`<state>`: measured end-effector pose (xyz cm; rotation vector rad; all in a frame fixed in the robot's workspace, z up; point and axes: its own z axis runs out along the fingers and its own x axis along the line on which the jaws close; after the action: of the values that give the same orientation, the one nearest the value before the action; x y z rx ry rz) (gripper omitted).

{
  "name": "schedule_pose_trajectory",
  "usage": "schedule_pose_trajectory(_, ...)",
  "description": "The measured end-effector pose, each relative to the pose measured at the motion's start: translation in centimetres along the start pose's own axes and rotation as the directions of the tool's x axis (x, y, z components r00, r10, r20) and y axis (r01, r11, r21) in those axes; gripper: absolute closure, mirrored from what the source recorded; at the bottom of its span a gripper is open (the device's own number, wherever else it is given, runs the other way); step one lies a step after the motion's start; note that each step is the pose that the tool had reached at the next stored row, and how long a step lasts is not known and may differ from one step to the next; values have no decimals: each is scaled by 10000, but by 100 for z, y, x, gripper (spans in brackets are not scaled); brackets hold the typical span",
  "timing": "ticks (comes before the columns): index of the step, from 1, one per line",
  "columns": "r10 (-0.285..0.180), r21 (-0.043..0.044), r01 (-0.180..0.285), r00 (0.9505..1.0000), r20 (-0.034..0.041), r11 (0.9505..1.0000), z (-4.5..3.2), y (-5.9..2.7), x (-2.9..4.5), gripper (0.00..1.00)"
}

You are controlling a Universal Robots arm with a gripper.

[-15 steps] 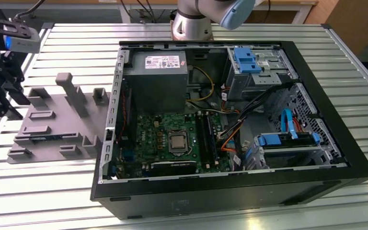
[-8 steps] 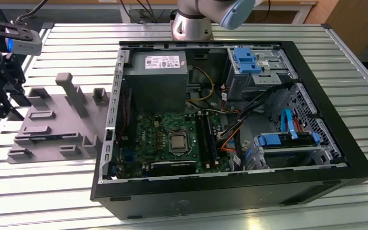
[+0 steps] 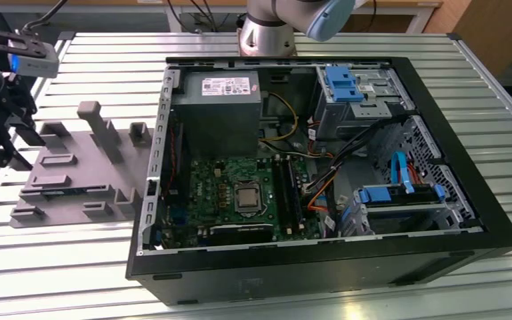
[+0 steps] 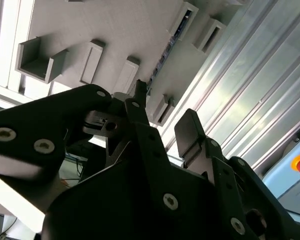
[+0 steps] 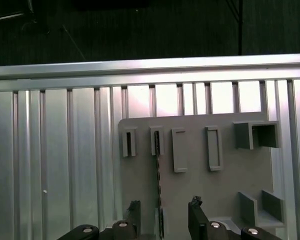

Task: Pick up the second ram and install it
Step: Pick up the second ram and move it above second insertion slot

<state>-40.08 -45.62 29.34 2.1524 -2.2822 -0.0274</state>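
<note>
Pincer (image 5: 165, 206) spread over second ram (image 5: 158, 185) — in holder (image 5: 225, 195).

The worktop (image 3: 61, 267) is a silver surface of long ribbed metal slats running side to side across the exterior view. A flat grey holder plate (image 3: 69, 180) with raised blocks and slots lies directly on it at the exterior view's left. Just beside it, an open black computer case (image 3: 327, 270) lies on its side, taking up the centre and right of that frame. The arm's base (image 3: 265, 37) stands at the top centre. Both wrist views show the grey plate (image 5: 200, 190) (image 4: 115, 30) flat on the slats (image 5: 50, 160) (image 4: 250, 100).
</note>
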Motion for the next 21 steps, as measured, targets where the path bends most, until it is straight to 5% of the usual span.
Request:
schedule_pose_trajectory(1, 3, -2, -3, 10000, -1, 10000, 7, 0, 0, 50)
schedule_pose_trajectory(17, 83, -2, -83, 10000, 0, 10000, 286, -4, 2, 50)
schedule_pose_trajectory(21, 85, -3, -85, 10000, -3, 10000, 302, -4, 2, 50)
